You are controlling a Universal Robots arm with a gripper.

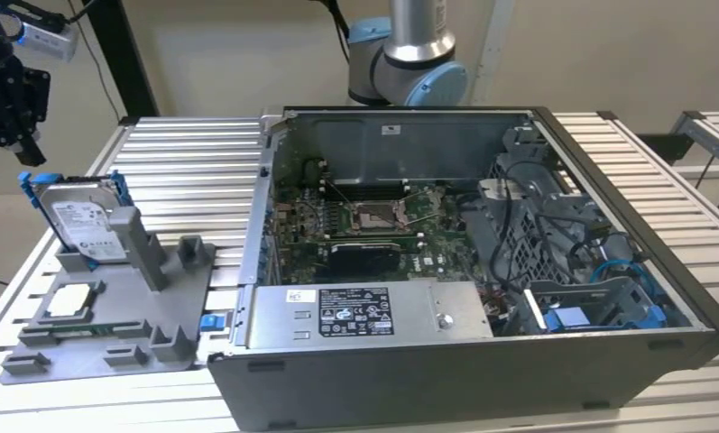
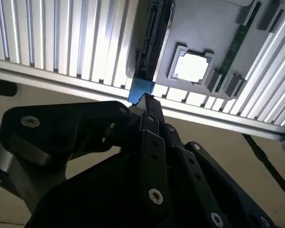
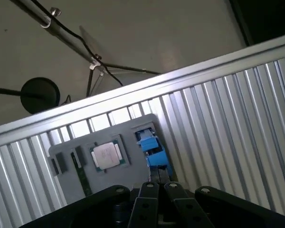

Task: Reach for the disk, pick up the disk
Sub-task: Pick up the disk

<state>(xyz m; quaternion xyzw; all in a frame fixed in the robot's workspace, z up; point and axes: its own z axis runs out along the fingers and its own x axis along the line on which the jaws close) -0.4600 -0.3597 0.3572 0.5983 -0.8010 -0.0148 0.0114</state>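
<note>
**Silver-grey disk upright in holder; gripper above it, no contact**

1. Disk. The disk [image 1: 82, 221] stands on edge in a slot of the grey plastic holder [image 1: 154, 298], label face showing, with blue rails along both long sides. In the exterior view it sits at nine o'clock of the open computer case [image 1: 456, 271], on the slatted metal table [image 1: 190, 153]. In both wrist views it is seen edge-on: as a dark strip with a blue end in the second wrist view [image 2: 153, 38], and as a blue rail in the first wrist view [image 3: 151, 145].

2. Gripper. The black gripper [image 1: 16, 144] hangs at about eleven o'clock of the disk in the exterior view, clear of it and touching nothing. In both wrist views the gripper [image 2: 145, 99] [image 3: 157, 178] points toward the blue end of the disk. The fingertips appear pressed together, with nothing between them.

3. Other items. A square silver processor chip [image 1: 73, 302] lies flat in a recess of the same holder, at six o'clock of the disk in the exterior view. It also shows in both wrist views [image 2: 192, 66] [image 3: 107, 156]. The arm's base [image 1: 408, 63] stands at twelve o'clock of the case.
</note>
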